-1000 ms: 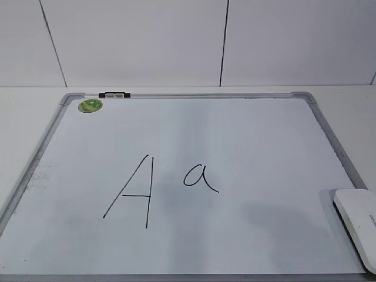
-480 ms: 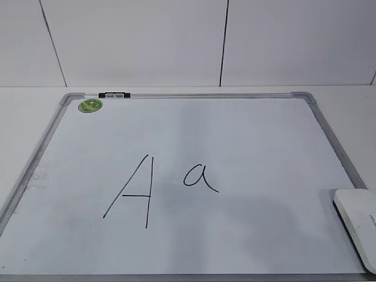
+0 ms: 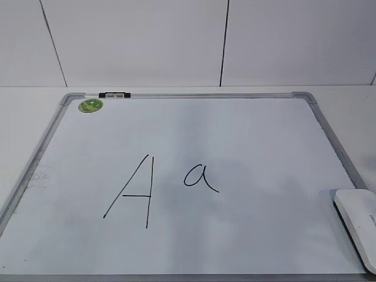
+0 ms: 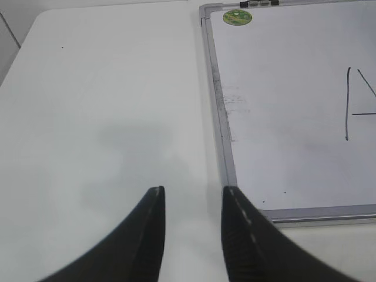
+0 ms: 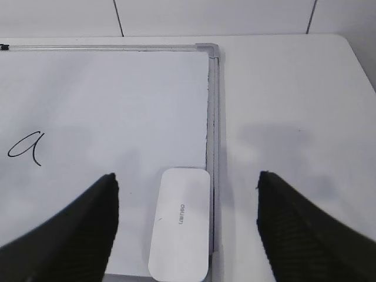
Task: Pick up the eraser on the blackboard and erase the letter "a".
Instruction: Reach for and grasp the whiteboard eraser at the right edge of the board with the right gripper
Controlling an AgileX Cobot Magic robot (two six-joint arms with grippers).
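The white eraser [image 3: 359, 226] lies flat in the near right corner of the blackboard [image 3: 235, 135]; it also shows in the right wrist view [image 5: 181, 223]. The small cursive letter "a" [image 3: 201, 177] sits near the board's middle, right of a capital "A" [image 3: 132, 194], and shows in the right wrist view [image 5: 26, 147]. My right gripper [image 5: 187, 179] is wide open above the eraser, one finger on each side, apart from it. My left gripper [image 4: 192, 191] is open and empty over the bare table left of the board [image 4: 282, 147]. No gripper shows in the exterior view.
A green oval sticker [image 3: 90, 106] and a black clip [image 3: 114, 94] sit at the board's far left corner. White table [image 4: 106, 106] surrounds the board; a white panelled wall [image 3: 176, 41] stands behind. The table's right edge [image 5: 361, 59] is close.
The faint shadow on the board has shifted. Otherwise nothing has visibly changed.
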